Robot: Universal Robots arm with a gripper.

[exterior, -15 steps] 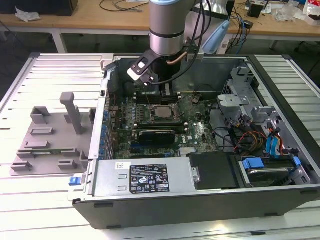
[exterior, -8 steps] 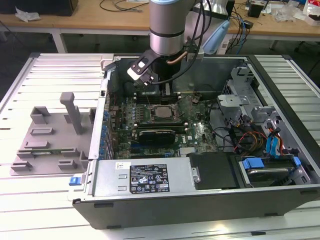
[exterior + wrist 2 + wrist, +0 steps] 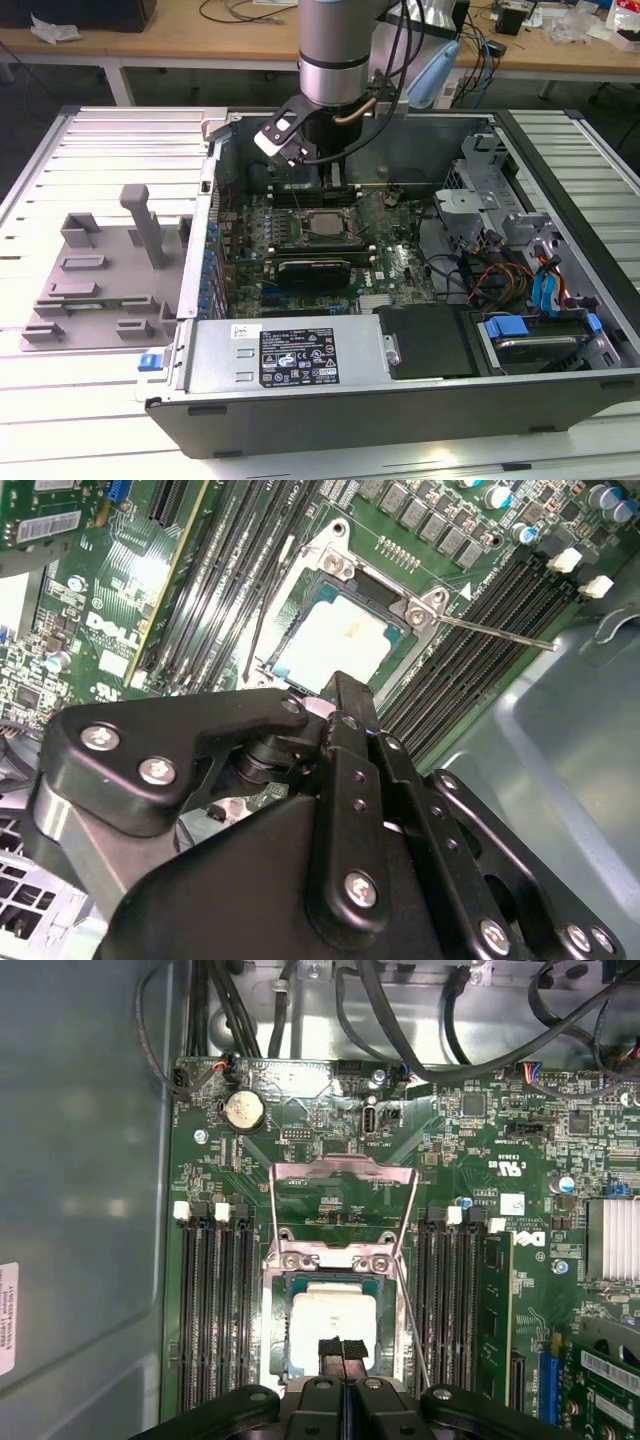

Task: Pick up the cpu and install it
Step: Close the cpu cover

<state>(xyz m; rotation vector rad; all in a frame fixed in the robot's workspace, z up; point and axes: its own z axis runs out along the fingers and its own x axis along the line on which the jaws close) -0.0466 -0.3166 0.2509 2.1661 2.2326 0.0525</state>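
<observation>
Here, the cpu (image 3: 330,1318) lies flat inside the socket frame (image 3: 345,1258) on the motherboard (image 3: 500,1140). Its pale top is level and its edges are square with the frame, so picking up and placing look done. The gripper (image 3: 341,1352) hangs just over one edge of the chip, its two fingertips pressed together with nothing between them; whether they touch the lid cannot be told. The hinged load plate (image 3: 345,1168) is swung open beside the socket and a thin wire lever (image 3: 500,632) is unlatched, so the chip appears not yet clamped. In the exterior view the arm reaches down into the far half of the open computer case (image 3: 400,420). The grey tray (image 3: 90,290) sits well apart at the exterior view's left.
</observation>
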